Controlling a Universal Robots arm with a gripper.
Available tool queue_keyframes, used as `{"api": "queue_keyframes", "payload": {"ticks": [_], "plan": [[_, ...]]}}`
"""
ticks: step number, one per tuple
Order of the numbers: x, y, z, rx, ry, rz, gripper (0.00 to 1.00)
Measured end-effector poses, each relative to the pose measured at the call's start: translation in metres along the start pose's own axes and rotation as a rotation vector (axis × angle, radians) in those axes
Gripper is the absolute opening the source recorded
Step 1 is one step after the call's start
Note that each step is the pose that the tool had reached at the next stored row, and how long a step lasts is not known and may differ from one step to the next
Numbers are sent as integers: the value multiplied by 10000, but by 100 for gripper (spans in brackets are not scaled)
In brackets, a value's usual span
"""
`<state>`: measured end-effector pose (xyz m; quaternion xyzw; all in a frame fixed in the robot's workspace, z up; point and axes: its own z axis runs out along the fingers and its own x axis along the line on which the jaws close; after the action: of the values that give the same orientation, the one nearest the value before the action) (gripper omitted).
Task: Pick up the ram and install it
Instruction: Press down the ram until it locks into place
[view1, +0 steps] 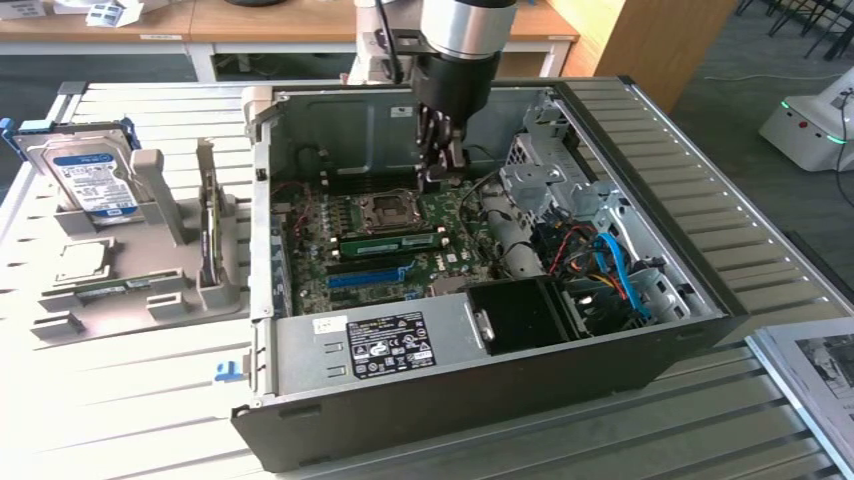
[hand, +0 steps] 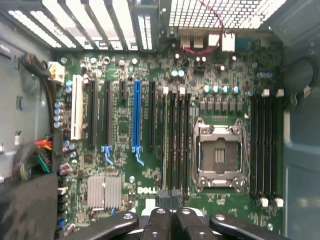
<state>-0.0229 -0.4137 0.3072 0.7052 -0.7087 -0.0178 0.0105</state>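
The ram (view1: 387, 241) is a long green stick that sits edge-up in a black slot on the motherboard (view1: 334, 265), just beside the CPU socket (view1: 388, 209). In the wrist view the ram (hand: 164, 140) shows as a thin pale-green edge in the slot farthest from the CPU socket (hand: 220, 155). My gripper (view1: 438, 180) hangs inside the open computer case, above the board near the socket. Its black fingers (hand: 158, 220) are shut together with nothing seen between them, and the gripper (hand: 170, 197) hovers over one end of the slot row.
The case walls (view1: 667, 230) ring the board, with a power supply (view1: 380, 345) at the front, and a black bay and blue cables (view1: 617, 270) toward the exterior view's right. A bright blue slot strip (hand: 136, 117) lies beside the black slots. A grey stand holding a hard drive (view1: 91, 175) sits outside the case.
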Motion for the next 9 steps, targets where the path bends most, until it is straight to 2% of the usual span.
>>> {"api": "queue_keyframes", "payload": {"ticks": [9], "plan": [[-1,-196,-8,-19,-1,-1,10]]}}
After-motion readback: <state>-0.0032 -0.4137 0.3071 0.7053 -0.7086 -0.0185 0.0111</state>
